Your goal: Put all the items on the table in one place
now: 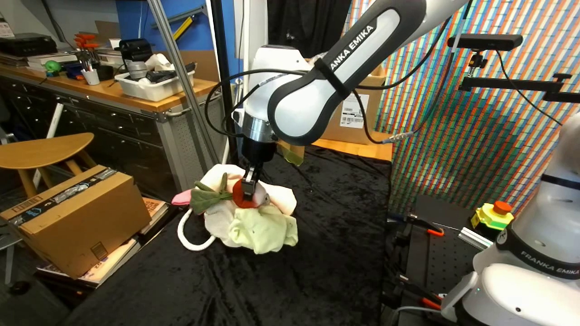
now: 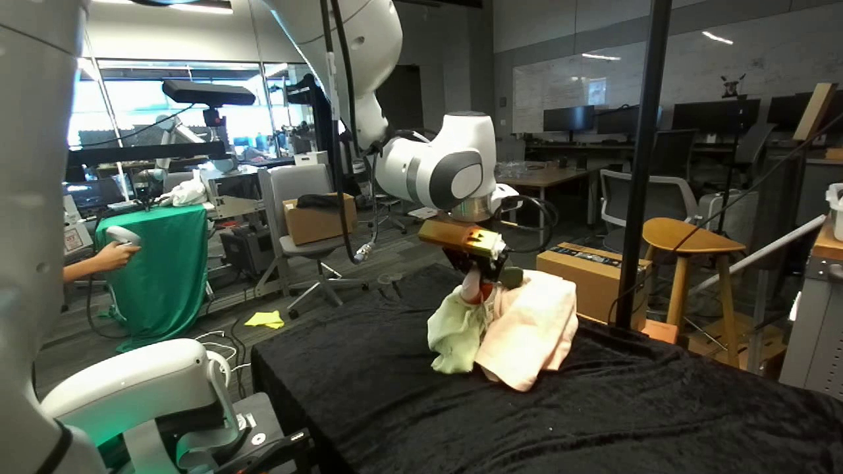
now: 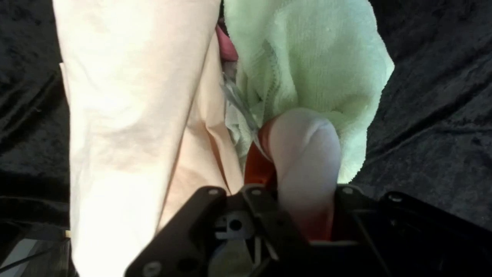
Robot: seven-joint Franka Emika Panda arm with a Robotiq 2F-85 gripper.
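The end effector (image 3: 300, 190) grips a red-and-white plush (image 3: 307, 150). A peach cloth (image 2: 530, 329) and a pale-green cloth (image 2: 454, 336) flank it.

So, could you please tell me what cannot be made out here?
Wrist view: most of the pink cloth, behind the peach cloth and pale green cloth.
Wrist view: part of the red-and-white item, behind the end effector.
In an exterior view: print on the shipping label, too small.
In an exterior view: the robot base, cut off by the right edge.
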